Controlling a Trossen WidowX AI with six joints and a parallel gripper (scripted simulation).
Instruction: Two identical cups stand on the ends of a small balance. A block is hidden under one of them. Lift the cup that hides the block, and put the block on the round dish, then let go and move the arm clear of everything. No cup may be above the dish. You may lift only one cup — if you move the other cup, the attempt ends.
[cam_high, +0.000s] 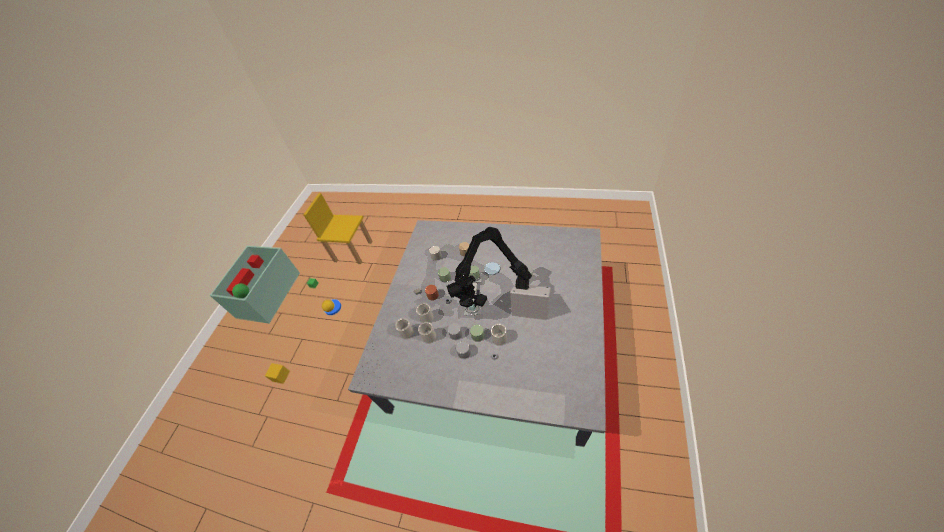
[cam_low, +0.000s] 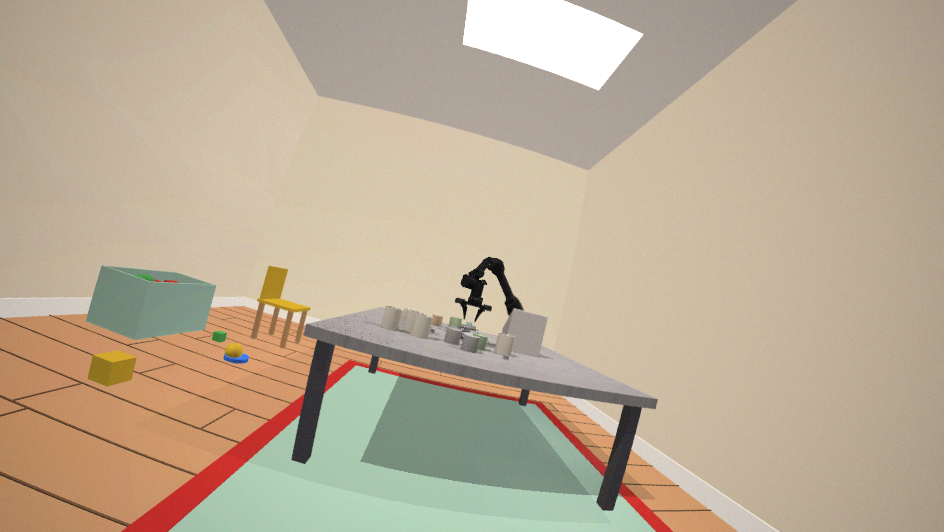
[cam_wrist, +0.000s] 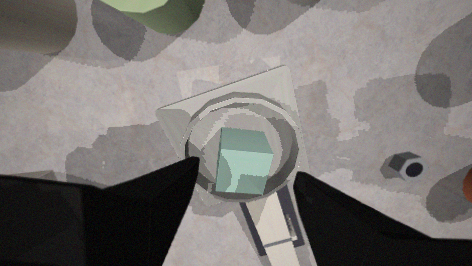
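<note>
In the wrist view a grey cup (cam_wrist: 289, 136) stands on the square pan (cam_wrist: 272, 82) at one end of the small balance, whose beam (cam_wrist: 276, 225) runs toward the lower edge. A mint-green block (cam_wrist: 243, 161) shows inside the cup's round outline. My gripper (cam_wrist: 247, 172) (cam_high: 470, 302) (cam_low: 473, 315) is open, low over this cup, with one black finger on each side of it and not touching. The pale blue round dish (cam_high: 492, 268) lies on the table behind the arm. I cannot pick out the other cup.
Several other cups and cylinders crowd the table (cam_high: 528, 370) around the balance, among them a green cylinder (cam_wrist: 155, 12) and a grey one (cam_wrist: 30, 25) close by. A hex nut (cam_wrist: 404, 165) lies to the right. The arm's white base box (cam_high: 530, 302) stands to the right.
</note>
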